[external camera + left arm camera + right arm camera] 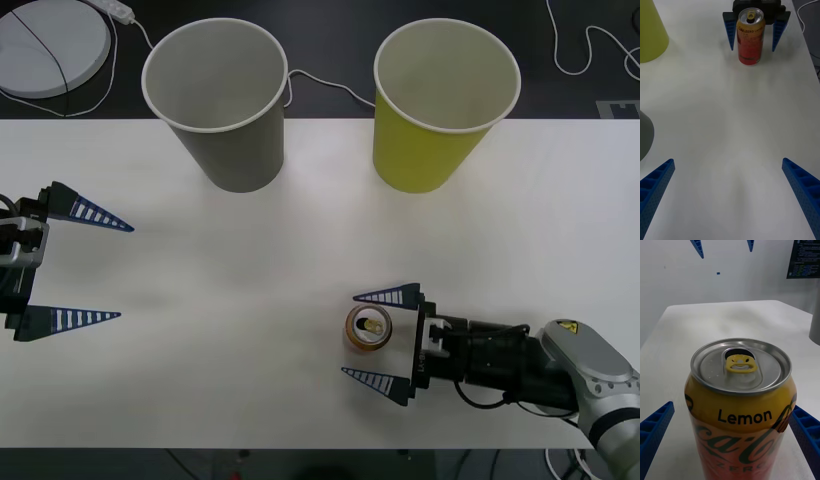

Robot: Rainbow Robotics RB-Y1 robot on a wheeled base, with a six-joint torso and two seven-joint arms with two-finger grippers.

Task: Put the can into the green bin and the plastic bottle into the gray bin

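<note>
Right claw (374, 334) spread around upright can (368, 329), not clamped.
Near counter's (250, 330) front edge; left claw (85, 268) apart, by left edge.

lab, white table (200, 330), monitor (803, 258), cables (590, 45)
</note>
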